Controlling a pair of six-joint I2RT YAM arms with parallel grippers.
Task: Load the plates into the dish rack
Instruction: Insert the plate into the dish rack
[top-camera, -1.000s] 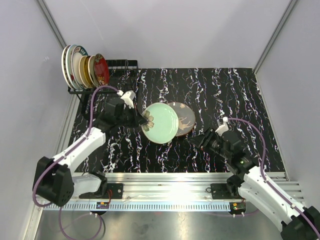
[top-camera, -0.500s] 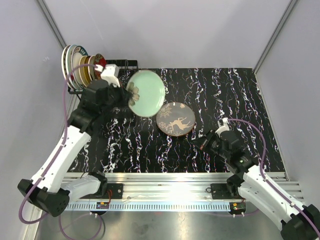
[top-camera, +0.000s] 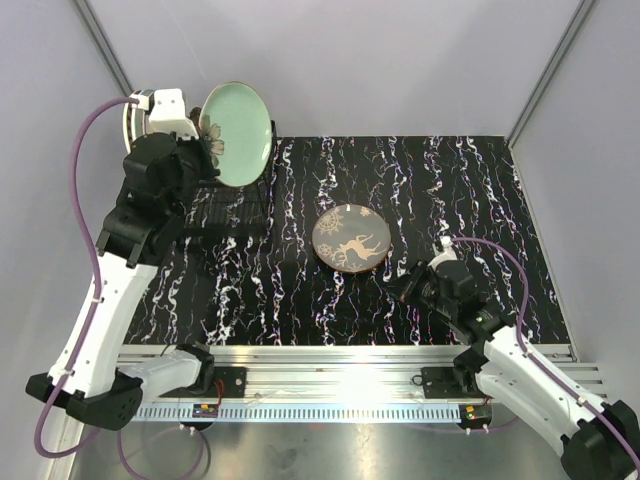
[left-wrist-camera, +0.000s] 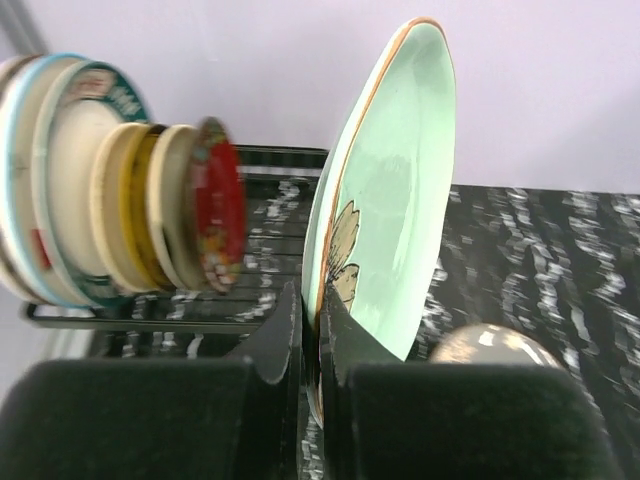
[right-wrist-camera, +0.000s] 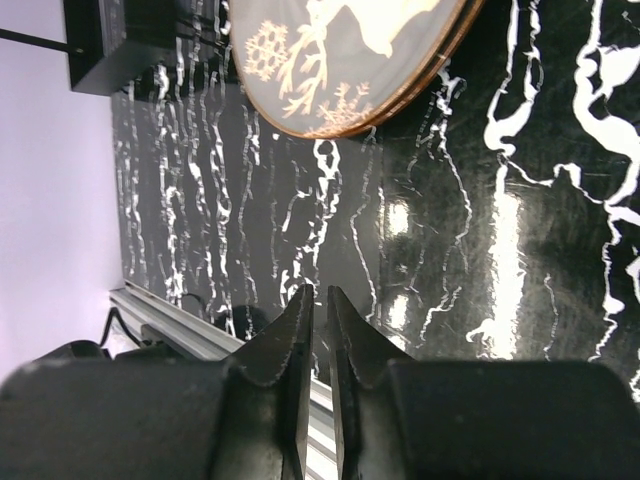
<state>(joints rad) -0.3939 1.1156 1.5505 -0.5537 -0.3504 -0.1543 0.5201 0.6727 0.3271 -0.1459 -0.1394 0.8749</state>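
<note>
One pale green plate (left-wrist-camera: 385, 220) stands on edge in the left gripper (left-wrist-camera: 312, 330), which is clamped on the plate's lower rim by the flower motif. The dish rack (left-wrist-camera: 270, 155) sits just beyond and below, with its loaded plates (left-wrist-camera: 120, 220) to that gripper's left. Glazed, stiff and breakable, the plate looks slippery, so a firm rim pinch suits it. Ahead of the right gripper (right-wrist-camera: 318, 300), whose jaws are nearly together on nothing, the deer plate (right-wrist-camera: 350, 50) lies flat on the tabletop (right-wrist-camera: 520, 250).

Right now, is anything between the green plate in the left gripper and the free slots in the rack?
Nothing visible does. The left gripper holds the green plate upright above the rack, and the slots beside the red plate, the nearest one already loaded, look free.
</note>
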